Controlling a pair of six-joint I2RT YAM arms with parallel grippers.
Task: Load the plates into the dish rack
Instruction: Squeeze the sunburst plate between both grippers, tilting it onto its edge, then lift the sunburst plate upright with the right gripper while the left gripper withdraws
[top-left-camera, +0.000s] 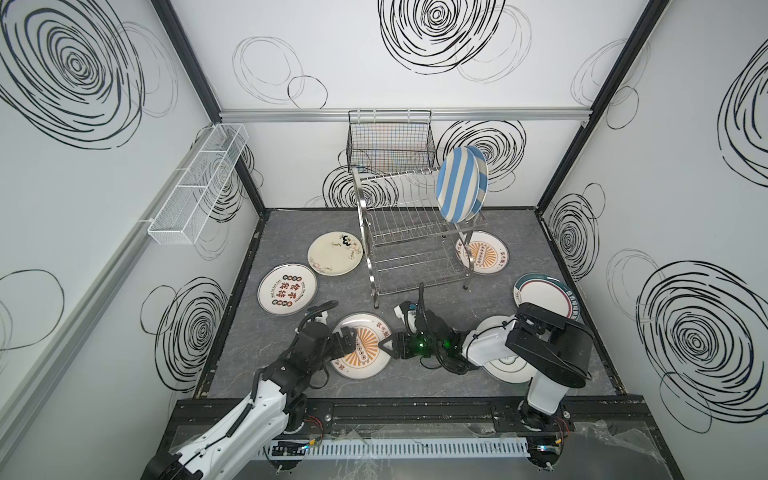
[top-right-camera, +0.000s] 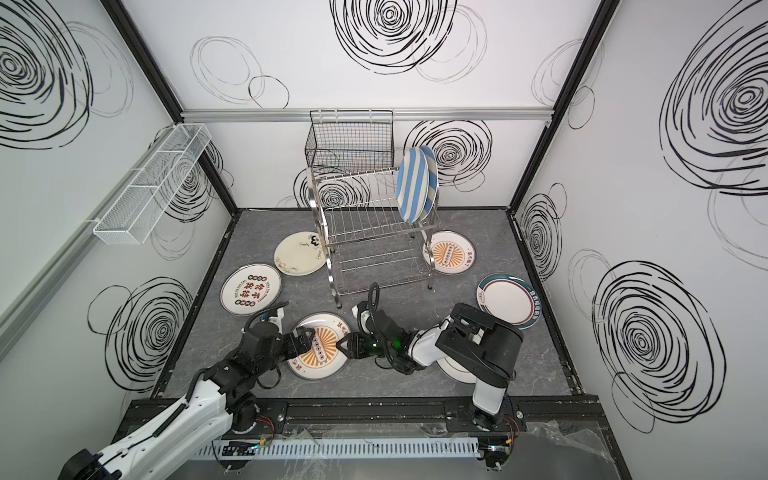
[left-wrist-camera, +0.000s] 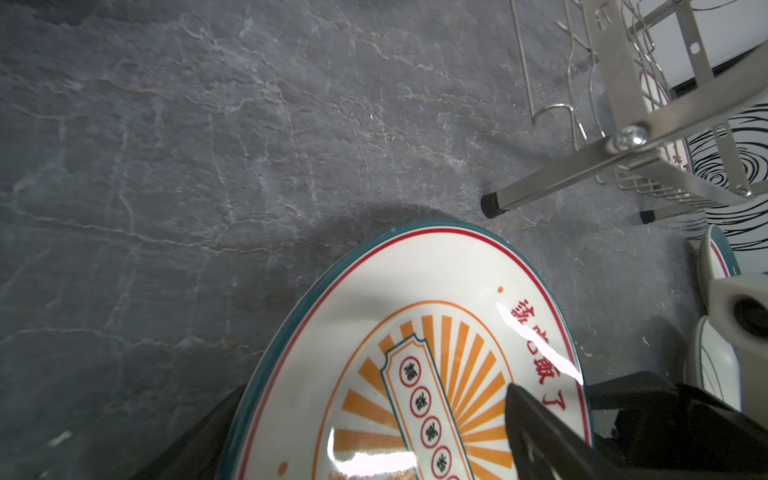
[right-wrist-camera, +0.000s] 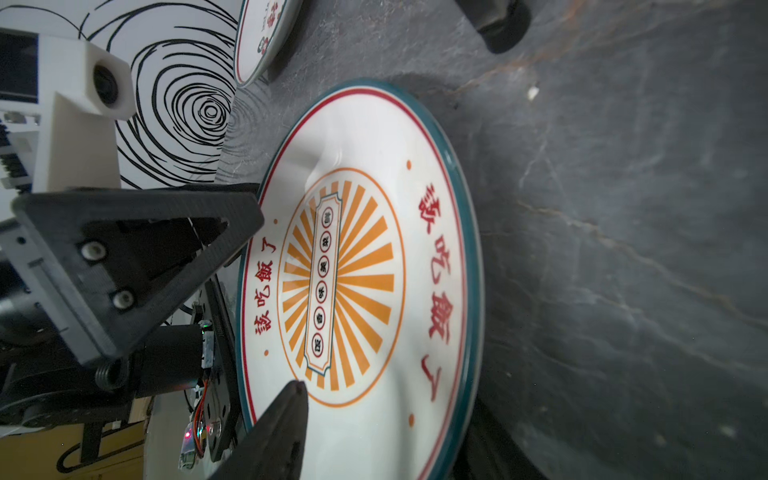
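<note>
A round sunburst plate (top-left-camera: 363, 353), white with orange rays, red characters and a teal rim, lies between two robot grippers that face each other across it. It is low over a grey stone-patterned table (top-left-camera: 457, 316).

The left gripper (top-left-camera: 351, 337) is open around the rim nearest it. One finger (left-wrist-camera: 540, 424) lies on the plate's face and the other is beneath the plate.

The right gripper (top-left-camera: 386, 345) straddles the opposite rim, with one fingertip (right-wrist-camera: 291, 403) over the face and its partner below. It is not pressing the plate yet.

Just beyond both grippers stands the steel wire dish rack (top-left-camera: 411, 232). Two blue-and-white striped plates (top-left-camera: 457, 187) stand upright in its top tier, at the end on the right gripper's side.

The other plates lie flat on the table:
- Beyond the left gripper are a character plate (top-left-camera: 286, 289) and, farther on, a cream floral plate (top-left-camera: 336, 252).
- Past the rack, on the right gripper's side, is a second sunburst plate (top-left-camera: 484, 253).
- A green-rimmed plate (top-left-camera: 540, 295) lies beside the right arm.
- A white plate (top-left-camera: 507, 365) lies beneath that arm.
</note>
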